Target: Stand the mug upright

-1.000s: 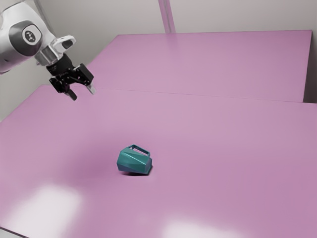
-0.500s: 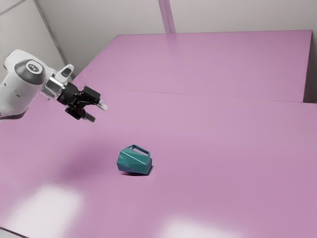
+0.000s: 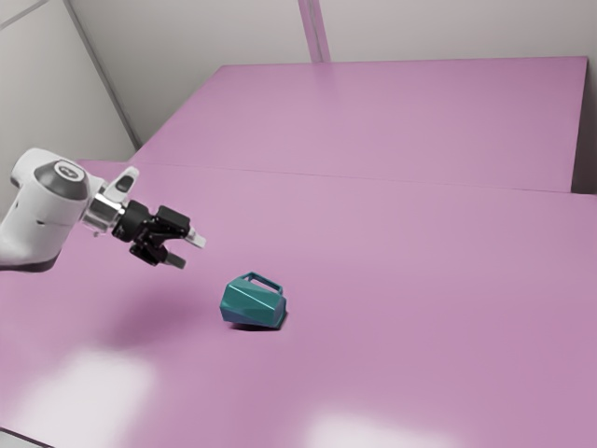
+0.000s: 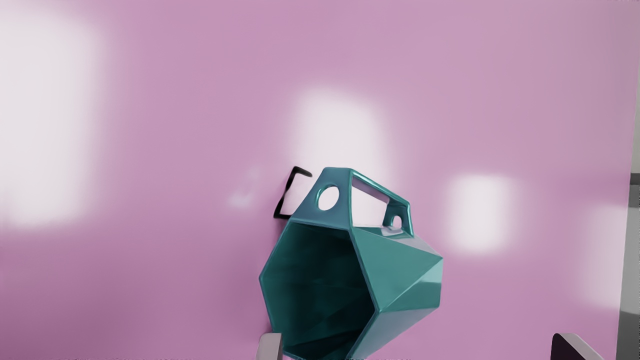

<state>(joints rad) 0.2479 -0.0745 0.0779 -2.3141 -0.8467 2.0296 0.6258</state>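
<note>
A teal faceted mug (image 3: 253, 303) lies on its side on the pink table, its handle raised. My gripper (image 3: 190, 252) hangs above the table toward the exterior view's left of the mug, apart from it. In the wrist view the dark mouth of the mug (image 4: 407, 270) faces partly toward the camera, with its handle standing out from the rim. The fingertips of my open gripper (image 4: 417, 347) are wide apart there, one of them overlapping the mug's rim in the picture. Nothing is held.
The glossy pink table (image 3: 420, 280) spreads around the mug, with bright reflections on it. Behind it in the exterior view stands another pink surface (image 3: 401, 117), with a pale wall further back. A table edge runs along one side of the wrist view.
From the exterior view's upper left, my hand has come down and moved toward the exterior view's right, closer to the mug. The mug lies as before.
</note>
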